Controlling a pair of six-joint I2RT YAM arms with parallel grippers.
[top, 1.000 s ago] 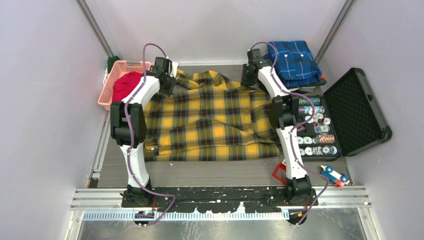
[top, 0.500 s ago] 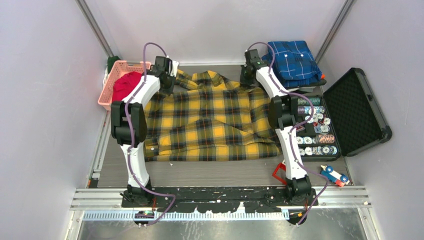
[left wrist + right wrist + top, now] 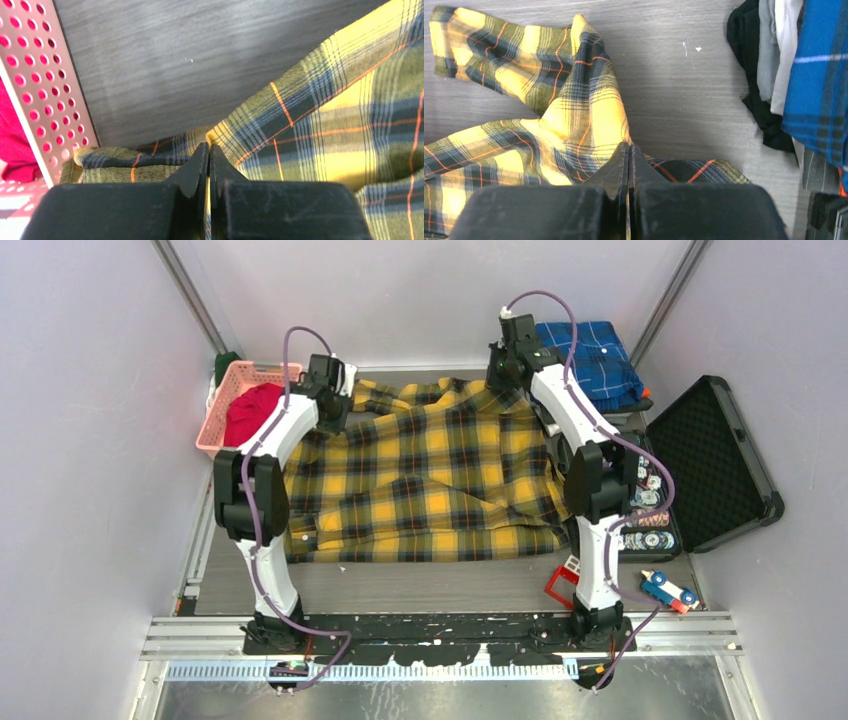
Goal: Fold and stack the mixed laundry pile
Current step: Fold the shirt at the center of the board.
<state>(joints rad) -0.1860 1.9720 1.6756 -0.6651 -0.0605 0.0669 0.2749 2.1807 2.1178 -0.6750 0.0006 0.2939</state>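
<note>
The yellow-and-black plaid shirt (image 3: 430,480) lies spread across the middle of the table, its far edge drawn up toward the back. My left gripper (image 3: 335,408) pinches its far left corner, shut, next to the pink basket; in the left wrist view the gripper (image 3: 209,148) has yellow cloth (image 3: 325,110) between its closed fingers. My right gripper (image 3: 506,375) is shut on the far right corner. The right wrist view shows the gripper (image 3: 629,148) clamped on a fold of the shirt (image 3: 574,115). The red T-shirt (image 3: 250,412) sits bunched in the basket.
The pink lattice basket (image 3: 222,405) stands at the back left, its wall (image 3: 45,100) close to my left fingers. A folded blue plaid shirt (image 3: 595,360) tops a pile at the back right. An open black case (image 3: 712,462) and small toys (image 3: 668,590) lie to the right.
My right gripper went from open to shut on the shirt's far right corner, then rose and moved back, dragging that edge with it. The left gripper kept its grip in place.
</note>
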